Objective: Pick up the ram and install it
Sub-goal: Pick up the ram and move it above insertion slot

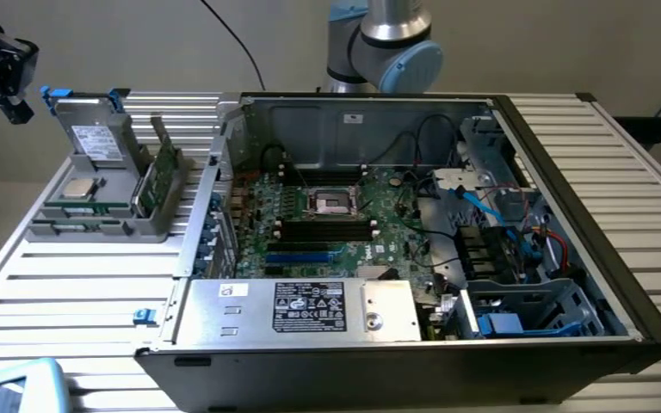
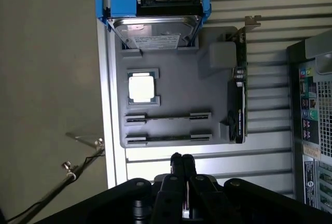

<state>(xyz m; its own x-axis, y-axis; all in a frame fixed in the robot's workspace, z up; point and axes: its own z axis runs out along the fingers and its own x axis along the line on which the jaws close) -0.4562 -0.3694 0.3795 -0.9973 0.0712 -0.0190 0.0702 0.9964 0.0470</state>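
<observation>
Claw: black, two-fingered, metal. Its fingers are pressed together and pinch nothing. The wrist view looks past the fingertips, down onto a grey moulded plastic holder.

Ram: a long, narrow circuit-board stick standing on edge in a slot of the holder. From above it reads as a thin dark line between two grey end clips. A second stick of the same kind stands parallel just beside it, one slot farther from the claw. Neither is lifted, and the claw is apart from both.

Key relation: the ram lies ahead of the fingertips, near them, with a bare strip of the white slatted metal desk between. The ram's long axis runs crosswise to the line from claw to holder. It is parallel to the line on which the two fingers sit side by side. By my reading, the fingers as they stand would close along the stick's length, not across its flat faces.

Exterior view: the claw hangs high at the exterior view's left, above the holder's near side. The holder rests on the desk just beside the open black computer case. The black memory slots on the green motherboard lie well apart from the ram, toward the exterior view's right. They look unfilled, though I cannot be sure.
</observation>
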